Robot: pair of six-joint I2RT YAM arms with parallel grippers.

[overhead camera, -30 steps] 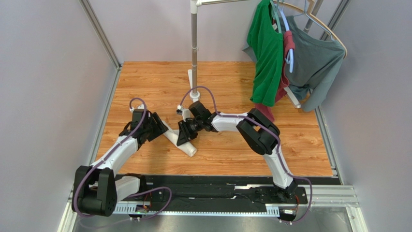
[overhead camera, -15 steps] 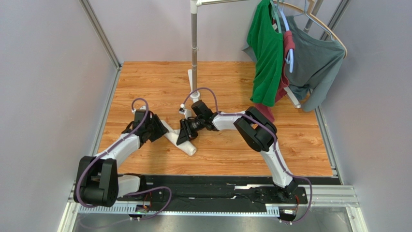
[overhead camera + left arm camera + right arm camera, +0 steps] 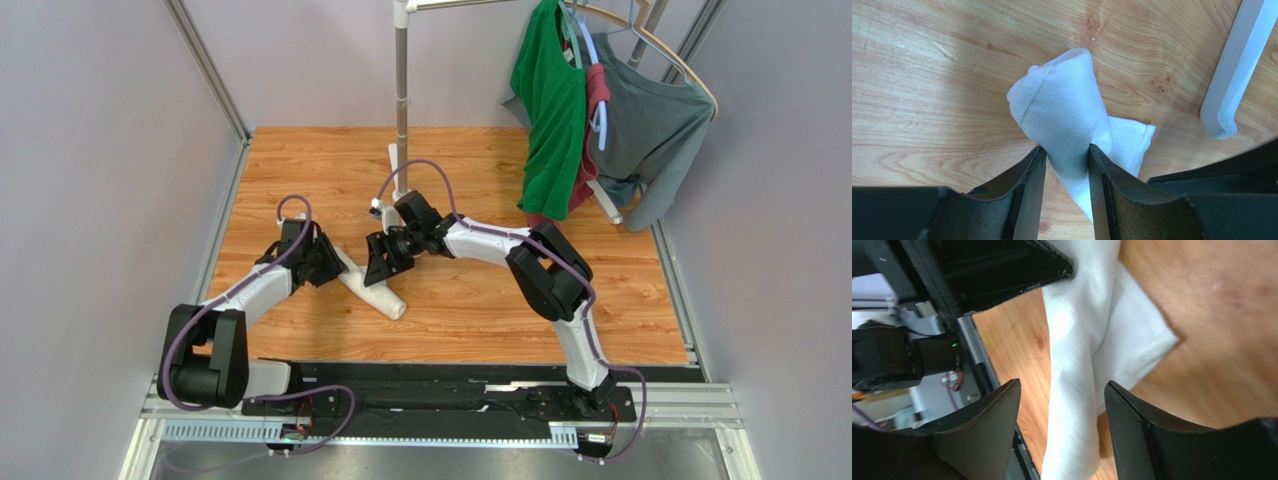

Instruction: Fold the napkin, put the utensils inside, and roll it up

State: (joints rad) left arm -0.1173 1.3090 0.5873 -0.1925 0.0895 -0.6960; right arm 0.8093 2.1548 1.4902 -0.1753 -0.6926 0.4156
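Releasing the roll, the right jaws have just opened and stand astride the napkin (image 3: 380, 298), left of bench (image 3: 480, 305) centre; left jaws pinch its far end. Spoon unseen; rolling judged nearly complete.

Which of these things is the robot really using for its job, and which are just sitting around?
For the job:
- white napkin, rolled up on the wooden table, between the left fingers
- spoon: not in sight

Just lying about:
- white pole stand
- green shirt
- grey shirt
- red cloth between the shirts
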